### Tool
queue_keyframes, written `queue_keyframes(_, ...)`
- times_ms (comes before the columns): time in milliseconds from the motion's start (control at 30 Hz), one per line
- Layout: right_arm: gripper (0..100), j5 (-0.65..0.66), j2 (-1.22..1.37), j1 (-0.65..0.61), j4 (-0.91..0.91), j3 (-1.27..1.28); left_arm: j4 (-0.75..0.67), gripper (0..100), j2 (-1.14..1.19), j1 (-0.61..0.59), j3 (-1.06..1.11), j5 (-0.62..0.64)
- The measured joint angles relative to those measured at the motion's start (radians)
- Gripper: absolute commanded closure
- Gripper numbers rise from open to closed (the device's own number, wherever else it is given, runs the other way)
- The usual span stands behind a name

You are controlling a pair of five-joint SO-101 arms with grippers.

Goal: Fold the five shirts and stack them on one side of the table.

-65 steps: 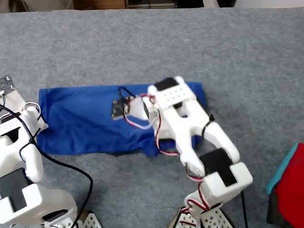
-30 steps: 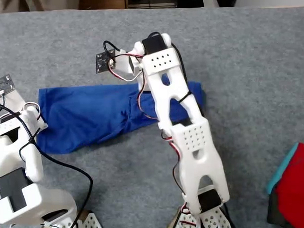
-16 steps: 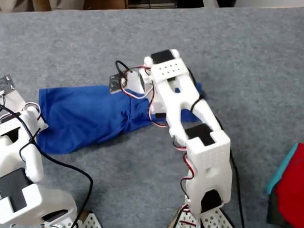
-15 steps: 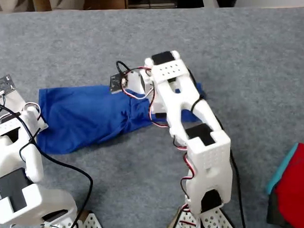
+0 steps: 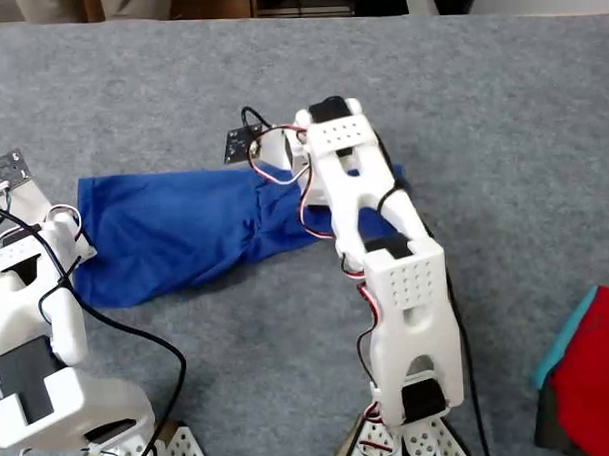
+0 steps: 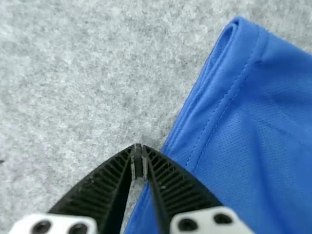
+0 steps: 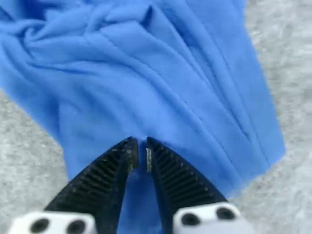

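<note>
Right gripper (image 7: 139, 148) over rumpled blue shirt (image 5: 175, 233), jaws almost pressed together, seemingly empty. Left gripper (image 6: 138, 153) jaws closed beside hem. Red-teal cloth pile (image 5: 590, 373) at counter (image 5: 501, 131) edge.

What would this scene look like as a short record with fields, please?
surface: grey table
in work: blue shirt, flat at its left end, bunched toward the middle
left arm: left pincer shut, at the shirt's left edge
right arm: right pincer above the shirt's rumpled part
stacked: red shirt on teal shirt, at the table's right edge
</note>
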Motion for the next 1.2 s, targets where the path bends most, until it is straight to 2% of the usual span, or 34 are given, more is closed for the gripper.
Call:
queue_keyframes(200,93.9,0.000,-0.074,0.054,0.170,-0.143,0.000,98,0.000,0.000,0.000,0.000)
queue_keyframes(267,93.9,-0.006,-0.127,0.094,0.216,-0.175,0.006,94,0.000,0.000,-0.018,0.000)
queue_keyframes(333,93.9,-0.048,-0.166,0.140,0.233,-0.183,0.061,87,0.000,0.000,-0.077,0.000)
queue_keyframes(400,93.9,-0.121,-0.175,0.189,0.227,-0.176,0.183,82,0.005,-0.003,-0.172,0.000)
queue_keyframes(600,93.9,-0.430,-0.175,0.264,0.025,-0.020,0.577,78,0.075,-0.003,-0.500,0.041)
queue_keyframes(800,93.9,-0.761,-0.175,0.293,-0.338,0.212,0.815,78,0.267,0.006,-0.778,-0.086)
queue_keyframes(933,93.9,-0.832,-0.173,0.374,-0.512,0.285,0.914,78,0.410,0.008,-0.934,-0.147)
queue_keyframes(1033,93.9,-0.878,-0.173,0.425,-0.557,0.288,0.968,78,0.496,0.008,-1.036,-0.157)
queue_keyframes(1200,93.9,-0.898,-0.173,0.428,-0.580,0.288,1.017,78,0.609,0.008,-1.143,-0.157)
